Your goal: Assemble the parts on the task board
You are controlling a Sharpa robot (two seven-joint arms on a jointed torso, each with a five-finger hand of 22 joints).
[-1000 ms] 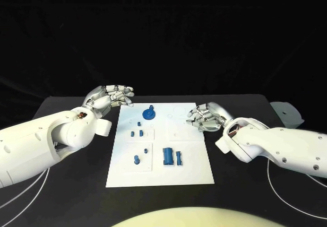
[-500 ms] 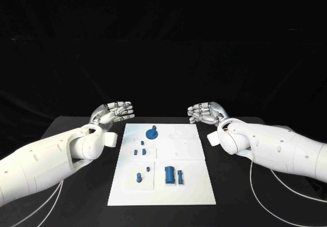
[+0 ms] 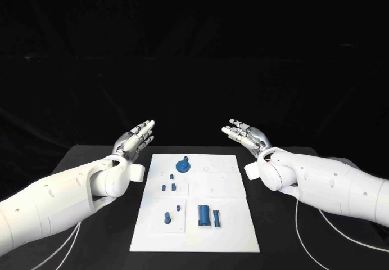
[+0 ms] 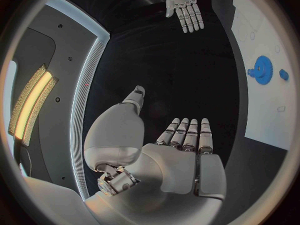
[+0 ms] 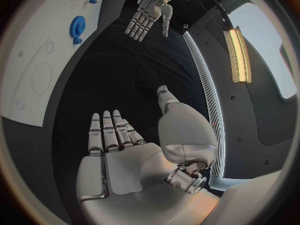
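Observation:
The white task board (image 3: 231,228) lies in the middle of the black table. On it are a blue gear (image 3: 184,165) at the far end, small blue pegs (image 3: 168,186) mid-board, and two blue blocks (image 3: 203,215) near the front. My left hand (image 3: 136,138) is raised beyond the board's far left corner, fingers stretched out flat, holding nothing. My right hand (image 3: 246,135) hangs beyond the far right corner, also flat and empty. The left wrist view shows the left hand (image 4: 178,155), the gear (image 4: 263,70) and the right hand (image 4: 183,3). The right wrist view shows the right hand (image 5: 122,155), the gear (image 5: 77,24) and the left hand (image 5: 149,12).
Bare black table runs along both long sides of the board (image 5: 31,85). White cables (image 3: 312,247) trail over the table by the right arm.
Both hands have moved off the board's far end and uncurled from loose fists to flat, straight fingers. The camera view has also shifted.

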